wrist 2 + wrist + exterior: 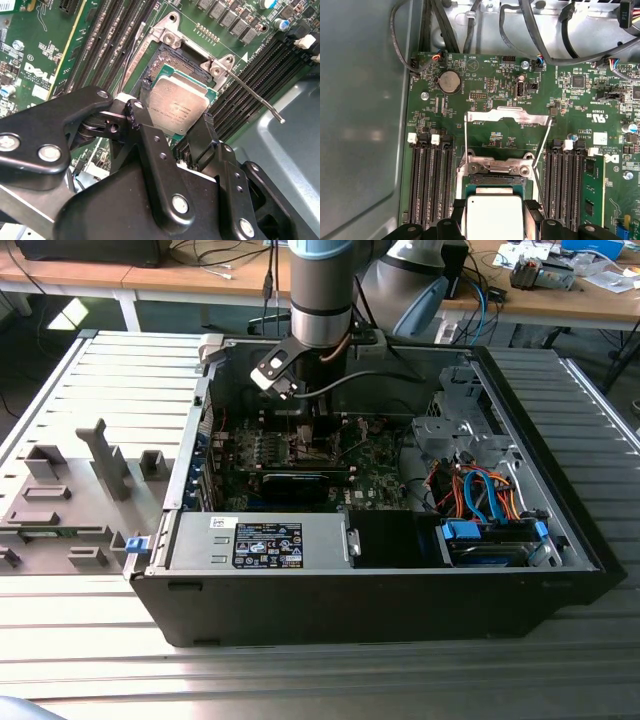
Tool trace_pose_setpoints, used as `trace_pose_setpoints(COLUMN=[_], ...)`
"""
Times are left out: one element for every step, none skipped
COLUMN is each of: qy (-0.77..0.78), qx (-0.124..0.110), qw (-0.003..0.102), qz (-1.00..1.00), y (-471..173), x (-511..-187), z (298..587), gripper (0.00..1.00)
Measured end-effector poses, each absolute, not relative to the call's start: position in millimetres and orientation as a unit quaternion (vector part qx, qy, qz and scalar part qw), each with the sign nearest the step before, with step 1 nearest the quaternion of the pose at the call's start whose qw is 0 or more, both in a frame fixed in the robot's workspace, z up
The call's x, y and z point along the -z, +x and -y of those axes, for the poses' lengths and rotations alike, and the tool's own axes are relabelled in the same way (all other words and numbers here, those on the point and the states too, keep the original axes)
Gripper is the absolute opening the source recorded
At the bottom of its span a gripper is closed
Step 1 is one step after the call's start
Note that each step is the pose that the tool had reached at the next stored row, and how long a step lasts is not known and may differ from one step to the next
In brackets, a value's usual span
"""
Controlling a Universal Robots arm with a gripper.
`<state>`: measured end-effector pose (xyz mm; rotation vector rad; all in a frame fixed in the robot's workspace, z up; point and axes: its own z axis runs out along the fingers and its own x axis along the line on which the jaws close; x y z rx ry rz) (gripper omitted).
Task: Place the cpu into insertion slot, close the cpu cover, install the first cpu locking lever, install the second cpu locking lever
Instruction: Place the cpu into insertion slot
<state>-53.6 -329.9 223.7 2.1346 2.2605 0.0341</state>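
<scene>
One big metal table (90, 660) held everything. On it, in the middle of the exterior view, sat one open black computer case (380, 610). At the exterior view's left lay one grey holder rack (70, 500). One robot arm (320, 290) stood at the top middle, its end inside the case. Inside lay one green board (490, 75), with two groups of long memory slots (432, 185). The gripper (172, 120) had its two fingers (136, 109) squeezed onto the one cpu (180, 102), right over the one insertion slot (169, 62). I could not tell if cpu and slot touched. The one cpu cover (507, 115) stood open. Two thin locking levers (252, 96) stuck up free.
</scene>
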Motion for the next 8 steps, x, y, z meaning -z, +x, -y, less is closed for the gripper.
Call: trace_pose_setpoints(qy=[0.686, 0.686, 0.686, 0.686, 0.686, 0.686, 0.686, 0.686], qx=[-0.011, -0.011, -0.011, -0.011, -0.011, -0.011, -0.011, -0.011], qw=[0.016, 0.016, 0.016, 0.016, 0.016, 0.016, 0.016, 0.016], qz=[-0.727, -0.727, -0.727, -0.727, -0.727, -0.727, -0.727, -0.727], y=[-53.6, -53.6, -53.6, -53.6, -53.6, -53.6, -53.6, -53.6], x=[-223.4, -223.1, -222.9, -222.5, -222.3, -222.1, -221.9, -221.6], z=[329.9, 329.9, 329.9, 329.9, 329.9, 329.9, 329.9, 329.9], gripper=[0.54, 0.54, 0.54, 0.54, 0.54, 0.54, 0.54, 0.54])
